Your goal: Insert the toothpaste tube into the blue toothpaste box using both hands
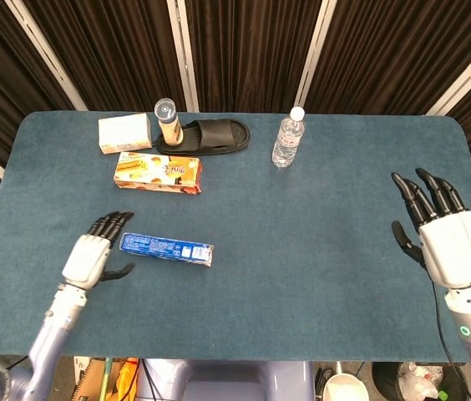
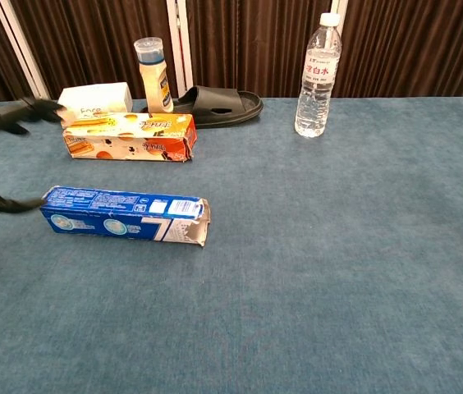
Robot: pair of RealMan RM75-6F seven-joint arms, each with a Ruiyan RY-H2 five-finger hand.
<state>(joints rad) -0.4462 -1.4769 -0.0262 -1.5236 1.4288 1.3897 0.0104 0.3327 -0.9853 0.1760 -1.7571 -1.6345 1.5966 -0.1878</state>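
The blue toothpaste box (image 1: 166, 248) lies flat on the table, its right end flap torn open (image 2: 125, 217). My left hand (image 1: 93, 257) hovers just left of the box, fingers spread, holding nothing; in the chest view only its blurred fingers (image 2: 18, 110) show at the left edge. My right hand (image 1: 441, 236) is at the far right over the table edge, fingers spread and empty. No toothpaste tube shows outside the box; I cannot tell whether one is inside.
An orange snack box (image 1: 158, 172) lies behind the toothpaste box. At the back stand a cream box (image 1: 124, 133), a capped bottle (image 1: 168, 122), a black slipper (image 1: 210, 136) and a water bottle (image 1: 287, 139).
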